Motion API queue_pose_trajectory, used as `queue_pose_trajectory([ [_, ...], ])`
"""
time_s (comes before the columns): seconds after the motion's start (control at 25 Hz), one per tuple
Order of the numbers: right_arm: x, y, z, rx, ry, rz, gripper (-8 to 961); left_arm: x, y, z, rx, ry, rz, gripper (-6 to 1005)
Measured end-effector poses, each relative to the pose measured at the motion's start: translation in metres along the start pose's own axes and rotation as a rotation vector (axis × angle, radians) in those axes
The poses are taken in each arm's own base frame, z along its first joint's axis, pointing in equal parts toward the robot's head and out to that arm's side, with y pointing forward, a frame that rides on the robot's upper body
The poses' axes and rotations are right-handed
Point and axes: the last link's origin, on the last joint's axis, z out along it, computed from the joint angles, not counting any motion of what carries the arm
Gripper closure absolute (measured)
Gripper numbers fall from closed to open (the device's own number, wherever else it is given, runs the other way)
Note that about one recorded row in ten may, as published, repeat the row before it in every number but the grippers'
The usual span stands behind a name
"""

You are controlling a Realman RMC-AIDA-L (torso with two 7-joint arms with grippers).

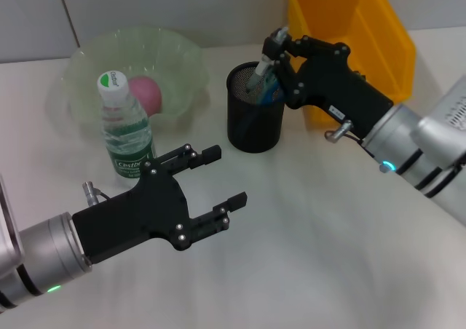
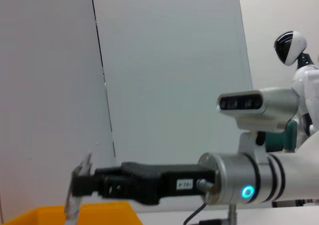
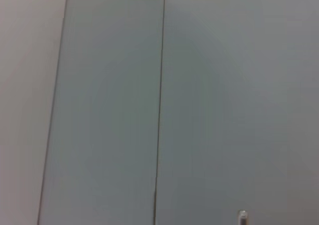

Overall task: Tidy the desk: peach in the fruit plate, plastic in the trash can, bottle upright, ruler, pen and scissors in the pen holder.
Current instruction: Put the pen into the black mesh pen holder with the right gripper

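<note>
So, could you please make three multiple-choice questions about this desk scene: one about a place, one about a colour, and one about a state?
1. Where is the peach?
A. In the green fruit plate
B. In the yellow bin
C. On the bare table

2. What colour is the pen holder?
A. White
B. Black
C. Red

3. How is the water bottle positioned?
A. Lying on its side
B. Upside down
C. Standing upright

Answers:
1. A, the pink peach sits inside the translucent green plate, behind the bottle.
2. B, the mesh cup is black; the right gripper holds a thin transparent item over it.
3. C, the bottle stands with its green and white cap on top, near the open left gripper.
</note>
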Motion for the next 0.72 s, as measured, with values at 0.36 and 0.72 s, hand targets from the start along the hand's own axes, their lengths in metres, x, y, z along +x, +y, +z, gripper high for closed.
queue_pose_trajectory([
  [0.36, 0.0035, -0.0024, 0.0053, 0.012, 0.034, 0.002, 816, 0.0014, 0.0016, -0.0006, -0.01, 0.011, -0.025, 322],
  [0.72, 0.0087, -0.0032, 0.0075, 0.026, 0.071, 0.047, 813, 0.0019, 0.0045, -0.0017, -0.018, 0.02, -0.042, 322],
])
